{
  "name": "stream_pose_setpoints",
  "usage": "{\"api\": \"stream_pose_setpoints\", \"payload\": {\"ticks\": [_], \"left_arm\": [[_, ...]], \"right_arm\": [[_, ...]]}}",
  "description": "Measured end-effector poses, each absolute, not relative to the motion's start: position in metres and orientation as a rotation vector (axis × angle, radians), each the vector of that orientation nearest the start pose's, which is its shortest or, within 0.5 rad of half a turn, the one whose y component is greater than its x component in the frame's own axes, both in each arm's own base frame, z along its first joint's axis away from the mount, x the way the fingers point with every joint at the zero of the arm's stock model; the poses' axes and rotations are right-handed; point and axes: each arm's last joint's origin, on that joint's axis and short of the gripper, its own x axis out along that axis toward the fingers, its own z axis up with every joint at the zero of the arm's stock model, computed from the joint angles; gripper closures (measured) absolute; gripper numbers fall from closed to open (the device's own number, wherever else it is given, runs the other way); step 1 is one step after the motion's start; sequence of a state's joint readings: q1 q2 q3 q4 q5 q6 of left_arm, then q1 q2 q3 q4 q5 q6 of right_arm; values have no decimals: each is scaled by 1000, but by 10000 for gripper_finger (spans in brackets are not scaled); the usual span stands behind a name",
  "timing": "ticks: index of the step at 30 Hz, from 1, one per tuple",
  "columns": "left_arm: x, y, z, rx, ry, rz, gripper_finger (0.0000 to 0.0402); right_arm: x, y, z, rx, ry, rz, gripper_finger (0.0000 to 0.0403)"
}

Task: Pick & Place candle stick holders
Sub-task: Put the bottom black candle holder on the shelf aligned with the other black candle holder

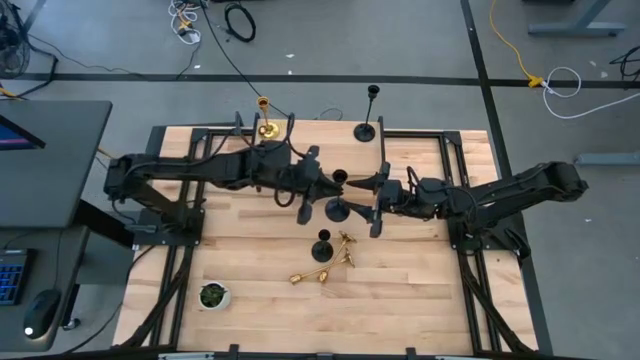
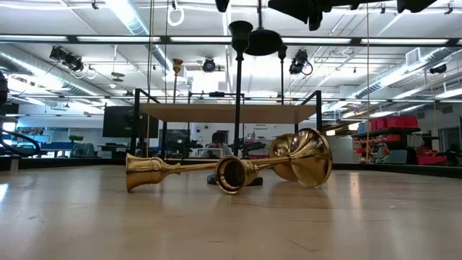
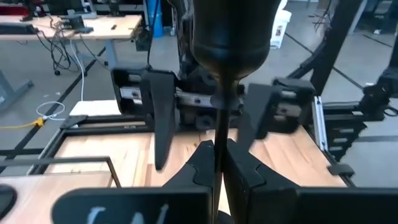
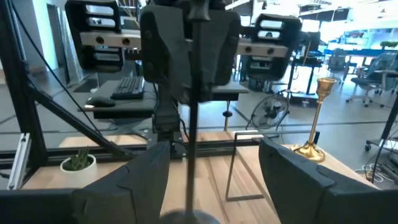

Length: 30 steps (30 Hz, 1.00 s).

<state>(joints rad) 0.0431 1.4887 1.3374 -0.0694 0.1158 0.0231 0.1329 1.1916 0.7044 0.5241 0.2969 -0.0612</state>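
1. Fingers of the left gripper [image 3: 219, 163] are pressed on the thin stem of a black holder [image 1: 337, 205], as the left wrist view shows; the cup of this holder fills that view, so the grip is high on the stem.
2. You see the right gripper [image 4: 208, 171] facing the same holder with its fingers spread wide, one on each side of the stem and not touching it. I judge this as a handover or a two-arm support, because the stem is slim and may turn in one grip.
3. Both grippers meet over the middle of the table [image 1: 420, 290]. In the low view the held holder hangs above the wood, so it is lifted and not yet placed.
4. Other holders: one black [image 1: 367, 128] and one gold [image 1: 266, 127] stand upright at the far edge, well apart, probably the placing row. A third black one [image 1: 322, 248] stands near the middle.
5. Two gold holders [image 2: 220, 170] lie on their sides, touching each other, just beside that third black one. They will roll on their round bases, so you should grasp them at the stem.
6. The plant pot [image 1: 212, 296] stands near the front left corner, away from the work.
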Motion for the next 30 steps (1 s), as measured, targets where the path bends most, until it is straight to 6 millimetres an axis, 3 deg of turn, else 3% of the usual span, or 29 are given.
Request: {"api": "stream_pose_setpoints", "payload": {"ticks": [10, 20, 30], "left_arm": [[344, 11, 371, 30, 199, -80, 389], [344, 11, 370, 30, 202, -80, 388], [344, 11, 370, 32, 207, -80, 388]], "right_arm": [[261, 27, 293, -23, -60, -141, 158], [278, 30, 282, -49, -102, -116, 185], [280, 30, 283, -60, -138, -119, 216]]}}
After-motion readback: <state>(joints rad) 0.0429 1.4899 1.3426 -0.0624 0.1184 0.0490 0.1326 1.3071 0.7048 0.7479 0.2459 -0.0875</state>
